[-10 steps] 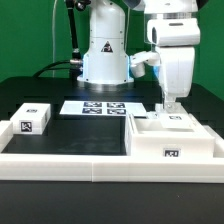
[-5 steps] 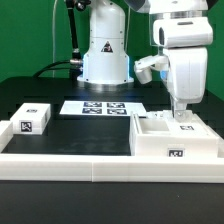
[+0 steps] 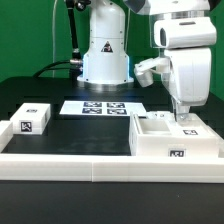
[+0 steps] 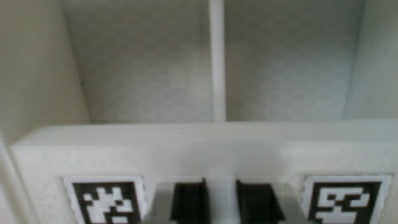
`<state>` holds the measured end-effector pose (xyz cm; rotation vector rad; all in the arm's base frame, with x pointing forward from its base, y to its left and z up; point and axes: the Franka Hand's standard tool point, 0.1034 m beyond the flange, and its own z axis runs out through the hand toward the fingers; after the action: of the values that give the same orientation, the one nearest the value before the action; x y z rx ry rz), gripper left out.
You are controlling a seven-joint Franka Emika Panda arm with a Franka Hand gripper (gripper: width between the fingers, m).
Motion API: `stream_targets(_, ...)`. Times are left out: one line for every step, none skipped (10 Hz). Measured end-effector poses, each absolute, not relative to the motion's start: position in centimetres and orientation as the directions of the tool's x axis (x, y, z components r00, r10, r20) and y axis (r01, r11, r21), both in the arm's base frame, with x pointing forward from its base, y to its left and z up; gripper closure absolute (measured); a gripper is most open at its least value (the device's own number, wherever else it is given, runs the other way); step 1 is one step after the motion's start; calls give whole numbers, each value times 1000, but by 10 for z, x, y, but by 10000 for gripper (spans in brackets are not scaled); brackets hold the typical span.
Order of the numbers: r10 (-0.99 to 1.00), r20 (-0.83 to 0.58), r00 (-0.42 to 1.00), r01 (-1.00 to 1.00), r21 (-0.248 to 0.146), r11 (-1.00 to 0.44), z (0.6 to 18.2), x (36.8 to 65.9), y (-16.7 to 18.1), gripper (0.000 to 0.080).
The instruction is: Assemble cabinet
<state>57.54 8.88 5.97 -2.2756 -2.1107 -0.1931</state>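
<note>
The cabinet body [image 3: 160, 142], a white open box with a tag on its front, lies at the exterior view's right against the rail. My gripper [image 3: 181, 116] reaches down into its far right part. In the wrist view the two dark fingers [image 4: 185, 203] stand close together with a thin white strip of a tagged panel [image 4: 143, 100] between them, so my gripper [image 4: 222, 205] is shut on that panel. Two tags show on either side of the fingers. A smaller white tagged block lies at the exterior view's left.
The marker board [image 3: 100, 106] lies flat behind the middle. A low white border rail [image 3: 70, 167] runs along the front. The robot's base [image 3: 104, 55] stands at the back.
My gripper moved toward the exterior view's right and the cabinet body slid that way with it. Over the last half second almost nothing moved.
</note>
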Motion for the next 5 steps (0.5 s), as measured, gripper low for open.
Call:
stream_targets(991,112,71,995,61,-78,60,575,89,727)
stream_targets(991,112,71,995,60,-78,59,575,89,727)
stream_targets(991,112,71,995,60,-79,59,575,89,559)
stream_targets(991,112,72,995,60,-79,59,575,89,377)
stream_targets(991,112,72,995,60,-79,59,575,89,240)
